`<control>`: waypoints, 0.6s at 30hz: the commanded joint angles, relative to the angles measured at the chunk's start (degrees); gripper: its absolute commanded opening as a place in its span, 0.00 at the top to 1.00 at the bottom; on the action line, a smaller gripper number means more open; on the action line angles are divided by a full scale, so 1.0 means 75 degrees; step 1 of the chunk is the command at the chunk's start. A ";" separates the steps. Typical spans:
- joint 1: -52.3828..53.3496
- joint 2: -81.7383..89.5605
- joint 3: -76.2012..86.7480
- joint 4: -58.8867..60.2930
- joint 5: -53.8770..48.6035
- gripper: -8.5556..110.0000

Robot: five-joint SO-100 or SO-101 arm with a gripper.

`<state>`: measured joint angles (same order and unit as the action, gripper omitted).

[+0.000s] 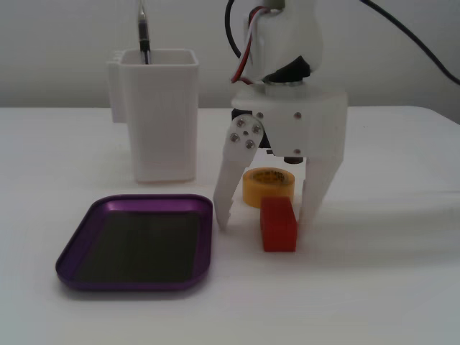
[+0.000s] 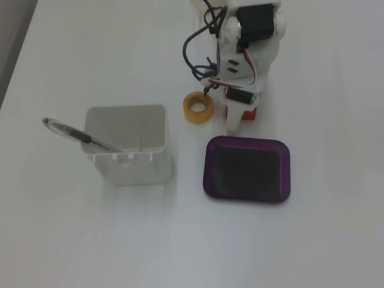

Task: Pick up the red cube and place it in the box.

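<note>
The red cube (image 1: 278, 224) sits on the white table (image 1: 374, 273), just in front of the yellow tape roll (image 1: 268, 185) and a little right of the purple box (image 1: 136, 242) in a fixed view. The gripper (image 1: 267, 213) stands over it with fingers spread wide, one either side, not touching it. A white container (image 1: 159, 113) holding a pen (image 2: 78, 135) stands behind the box.
</note>
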<state>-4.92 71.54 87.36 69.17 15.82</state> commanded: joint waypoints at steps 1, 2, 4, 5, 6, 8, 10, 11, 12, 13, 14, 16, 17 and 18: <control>-0.0070 -0.0199 -0.0082 -0.0059 -0.0012 0.84; -0.0070 -0.0234 -0.0141 0.0012 0.0000 0.90; -0.0070 -0.0234 -0.0188 0.0023 -0.0035 0.93; -0.0082 -0.0223 -0.0199 0.0047 -0.0059 0.92; -0.0082 -0.0211 -0.0211 0.0176 -0.0070 0.93; -0.0094 -0.0012 -0.0410 0.0422 -0.0059 0.93; -0.0094 0.0387 -0.0621 0.0656 -0.0070 0.93; -0.0094 0.0645 -0.0691 0.0773 -0.0082 0.93; -0.0094 0.0926 -0.0750 0.0855 -0.0094 0.93; -0.0094 0.1207 -0.0797 0.0914 -0.0105 0.93; -0.0094 0.1523 -0.0832 0.0961 -0.0129 0.93; -0.0094 0.2145 -0.0867 0.1020 -0.0434 0.93; -0.0094 0.2461 -0.0867 0.1020 -0.0562 0.93; -0.0094 0.2742 -0.0867 0.1020 -0.0668 0.93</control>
<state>-5.80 82.62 83.41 76.29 12.83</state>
